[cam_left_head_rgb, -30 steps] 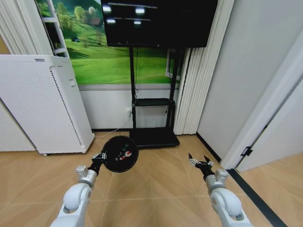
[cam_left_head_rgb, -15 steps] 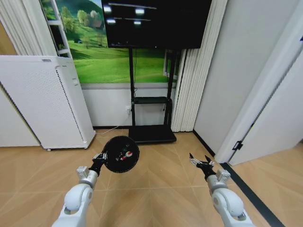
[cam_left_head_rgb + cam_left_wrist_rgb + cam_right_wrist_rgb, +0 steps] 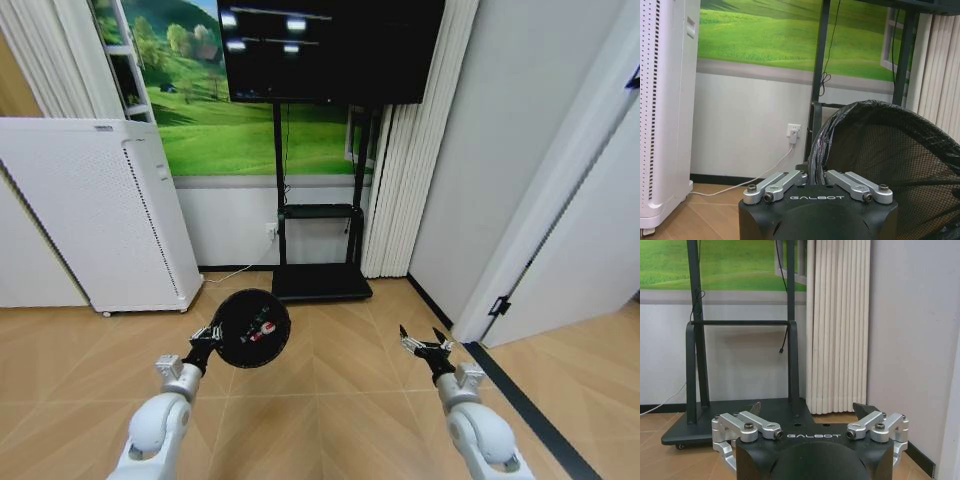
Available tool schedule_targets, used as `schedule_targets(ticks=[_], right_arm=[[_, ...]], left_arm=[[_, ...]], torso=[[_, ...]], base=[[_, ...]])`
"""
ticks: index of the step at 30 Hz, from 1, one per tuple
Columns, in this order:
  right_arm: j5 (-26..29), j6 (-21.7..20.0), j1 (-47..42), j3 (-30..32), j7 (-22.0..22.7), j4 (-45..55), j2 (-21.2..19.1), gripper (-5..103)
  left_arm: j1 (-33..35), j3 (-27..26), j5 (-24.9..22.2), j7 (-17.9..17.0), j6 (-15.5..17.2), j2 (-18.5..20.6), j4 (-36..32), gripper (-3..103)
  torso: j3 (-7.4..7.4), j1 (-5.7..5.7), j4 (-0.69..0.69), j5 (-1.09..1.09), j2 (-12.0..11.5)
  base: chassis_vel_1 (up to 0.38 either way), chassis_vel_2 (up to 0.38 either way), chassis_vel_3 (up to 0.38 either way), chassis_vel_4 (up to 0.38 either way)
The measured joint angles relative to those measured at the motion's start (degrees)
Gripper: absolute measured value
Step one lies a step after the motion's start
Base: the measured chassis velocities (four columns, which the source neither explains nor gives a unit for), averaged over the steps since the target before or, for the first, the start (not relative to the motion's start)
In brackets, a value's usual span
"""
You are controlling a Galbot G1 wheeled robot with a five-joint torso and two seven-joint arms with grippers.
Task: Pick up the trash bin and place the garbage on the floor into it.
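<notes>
Looks like a home living room. Wood-look herringbone floor [image 3: 330, 400], with a large dark television [image 3: 330, 50] on a black wheeled stand [image 3: 320, 280]. Behind the stand, a green meadow mural [image 3: 220, 130]; left of it, a tall white perforated air purifier [image 3: 100, 215]; right of it, white pleated curtains [image 3: 410, 180].

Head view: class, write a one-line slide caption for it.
Left gripper holds the trash bin by its rim with garbage inside; right gripper open and empty.
</notes>
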Motion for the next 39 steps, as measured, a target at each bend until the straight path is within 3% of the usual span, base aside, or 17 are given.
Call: schedule_targets(ticks=[10,24,39], right_arm=[[-0.73,0.06,-1.08,-0.05,-0.09,1.43,0.29,100],[-1.86,0.08,-2.52,0.05,-0.77,2.90,1.24,100],[-1.45,1.92,-2.37,0.05,-1.51,1.41,1.11,100]], left_arm=[[0.09,-0.54,-0.41,0.20,0.01,0.26,-0.27,3],[0.85,-2.01,-1.15,0.98,-0.32,0.42,-0.38,3],[2.67,-2.48,-0.36,0.89,-0.62,-1.77,-0.40,3]], torso=[[0.00,0.00,0.01,-0.02,0.00],[0.00,-0.01,0.02,0.01,0.01],[0.00,-0.01,0.02,0.00,0.01]], base=[[0.122,0.107,-0.123,-0.108],[0.264,0.267,-0.268,-0.261],[0.220,0.206,-0.206,-0.209]])
